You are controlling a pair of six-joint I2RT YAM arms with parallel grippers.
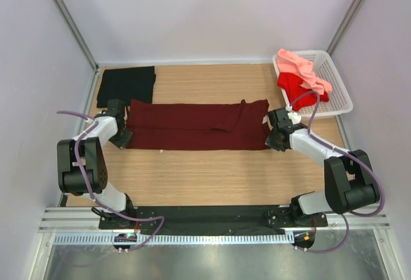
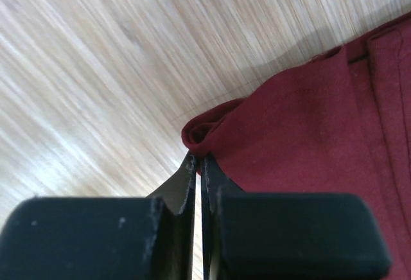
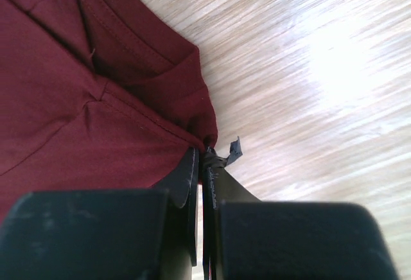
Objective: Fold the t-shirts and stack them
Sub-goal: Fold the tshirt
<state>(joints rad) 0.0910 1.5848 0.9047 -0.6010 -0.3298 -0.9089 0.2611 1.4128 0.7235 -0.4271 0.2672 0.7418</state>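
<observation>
Light wood-grain tabletop (image 1: 205,177) carries the dark maroon short-sleeved cloth t-shirt (image 1: 192,126), which lies across the middle as a long flat band with its small white neck label (image 1: 264,120) at the right end. The left gripper (image 2: 198,163) pinches the bunched near-left corner of this shirt, fingers pressed together. The right gripper (image 3: 204,155) pinches the near-right corner in the same manner. A folded black cloth t-shirt (image 1: 126,85) lies flat near the far-left end. At far right, a white plastic lattice basket (image 1: 337,81) holds a bright red cloth t-shirt (image 1: 298,89), with a salmon pink cloth t-shirt (image 1: 302,68) draped on top.
</observation>
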